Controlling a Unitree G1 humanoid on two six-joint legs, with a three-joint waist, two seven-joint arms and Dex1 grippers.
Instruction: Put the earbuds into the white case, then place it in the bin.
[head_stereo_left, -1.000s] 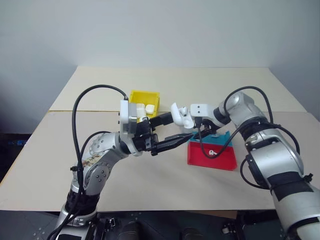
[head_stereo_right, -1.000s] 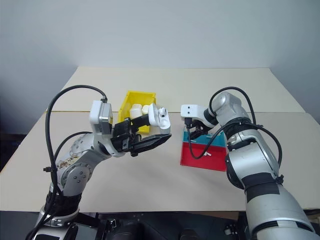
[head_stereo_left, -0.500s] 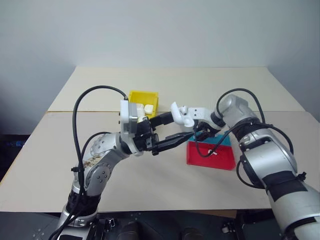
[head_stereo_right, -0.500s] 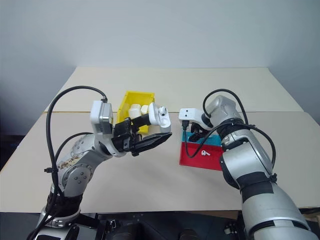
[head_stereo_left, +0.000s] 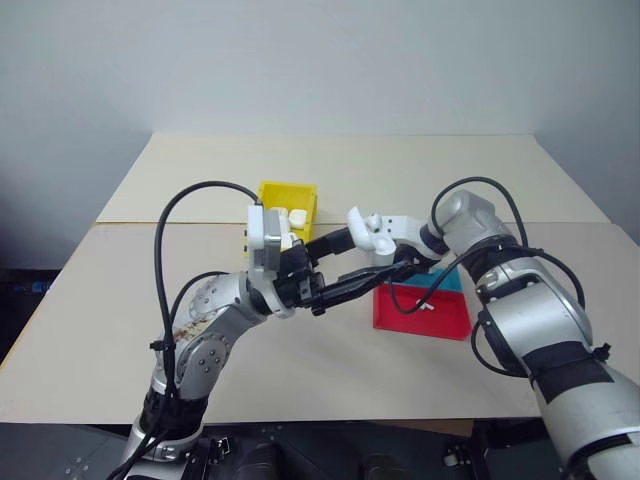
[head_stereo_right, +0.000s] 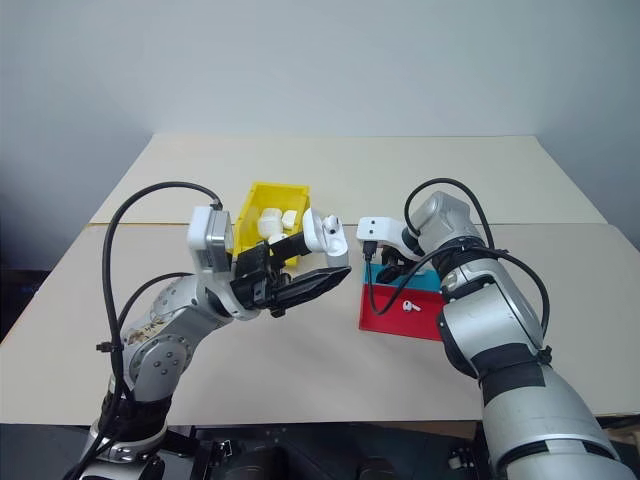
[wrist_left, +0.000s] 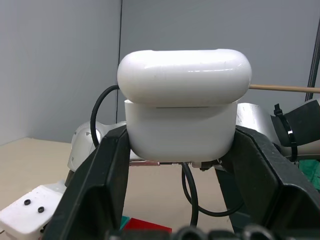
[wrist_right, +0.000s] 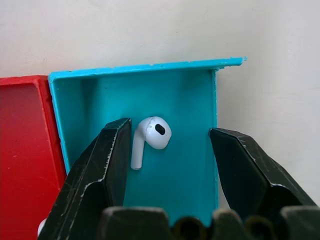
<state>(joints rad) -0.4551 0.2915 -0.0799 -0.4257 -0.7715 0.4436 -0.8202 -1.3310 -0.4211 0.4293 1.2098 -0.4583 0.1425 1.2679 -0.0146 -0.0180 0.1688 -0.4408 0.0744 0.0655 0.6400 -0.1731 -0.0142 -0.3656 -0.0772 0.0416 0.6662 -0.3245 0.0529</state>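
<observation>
My left gripper is shut on the white case and holds it in the air above the table, its flip lid raised. The case hangs between the yellow bin and the trays. My right gripper points down into the cyan tray and is open. One earbud lies on the tray floor between its fingers, close to one finger. Another earbud lies in the red tray.
White cases lie inside the yellow bin. The red and cyan trays sit side by side to the right of the table's middle. Black cables loop from both wrists. Bare tabletop extends behind the bin and in front of the trays.
My right wrist has tipped further down over the cyan tray. The left gripper keeps the case in about the same place.
</observation>
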